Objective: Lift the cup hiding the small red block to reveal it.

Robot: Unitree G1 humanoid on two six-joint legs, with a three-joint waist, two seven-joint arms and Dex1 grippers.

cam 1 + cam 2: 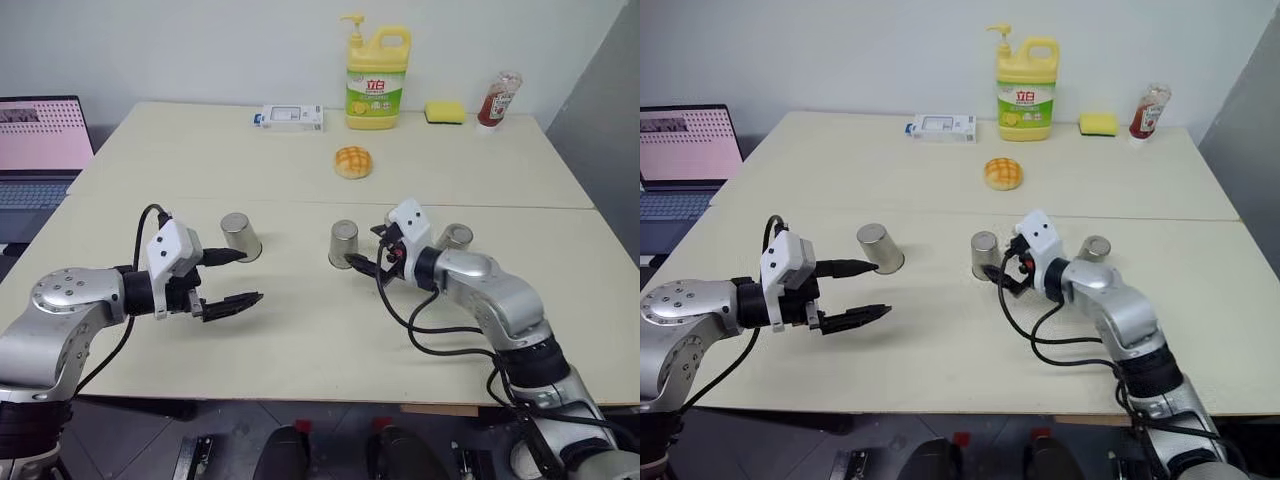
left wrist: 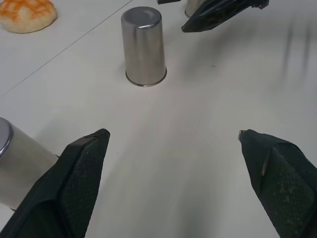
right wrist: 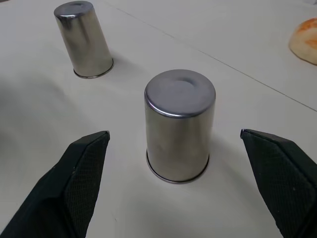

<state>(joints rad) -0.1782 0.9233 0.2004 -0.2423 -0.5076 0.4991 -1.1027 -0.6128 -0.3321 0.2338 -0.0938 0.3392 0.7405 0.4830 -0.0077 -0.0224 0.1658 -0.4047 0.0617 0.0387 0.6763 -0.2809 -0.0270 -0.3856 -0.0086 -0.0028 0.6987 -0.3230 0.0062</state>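
**Three cups upside down, my right end effector at the middle one**

At the far left a laptop (image 1: 40,150) sits off the edge of the desk (image 1: 300,340). My left end effector (image 1: 232,278) hovers over the near left of the desk with its fingers apart and nothing between them. Just beyond its upper fingertip stands the left cup (image 1: 241,236), upside down; I cannot tell whether they touch.

Toward the middle stands the middle cup (image 3: 179,126), also upside down. My right end effector (image 3: 173,183) faces it from the right, fingers spread wide with the cup just ahead of the gap between them, not gripped. The right cup (image 1: 456,237) stands behind my right wrist, partly hidden.

Along the far edge, from left to right, lie a white box (image 1: 290,117), a yellow detergent bottle (image 1: 377,80), a sponge (image 1: 444,111) and a ketchup bottle (image 1: 498,98). A bun (image 1: 353,161) sits nearer, between the bottle and the cups.

I cannot tell which cup hides the red block.
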